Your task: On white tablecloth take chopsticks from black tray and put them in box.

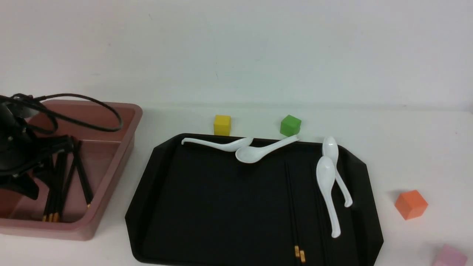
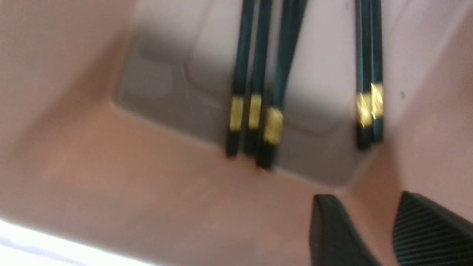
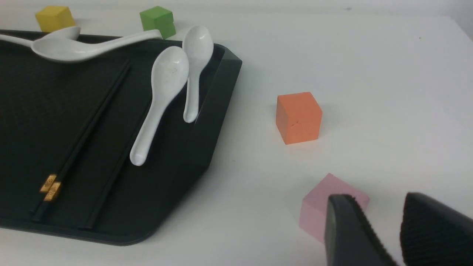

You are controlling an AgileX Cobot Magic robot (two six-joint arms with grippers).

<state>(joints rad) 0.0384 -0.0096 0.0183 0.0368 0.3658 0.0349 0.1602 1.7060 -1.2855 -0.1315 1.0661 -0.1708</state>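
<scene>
The left gripper [image 2: 366,225] is over the pink box [image 1: 112,168], its jaws parted with nothing between them; in the left wrist view the chopsticks already delivered [image 2: 260,74] lie on the box floor, their gold bands near one wall, apart from the fingertips; the right gripper [image 3: 380,229] stands open too, over the white tablecloth [image 3: 240,218], holding nothing. The chopsticks left to fetch [image 1: 292,207] lie side by side on the right part of the black tray [image 1: 221,207], well to the right of the left gripper; their long axis runs from the tray's far side to its near side, gold-banded ends nearest the robot; the two white spoons [image 1: 327,184] lie to the right of them. The right gripper looks the nearer of the two, yet the box is on the left arm's side, so I judge the left arm will probably make the trip; the next move then calls for a crossing rightward over the tray, with the jaws turned to close from left and right across that axis; coming down too far right could catch a spoon handle.
</scene>
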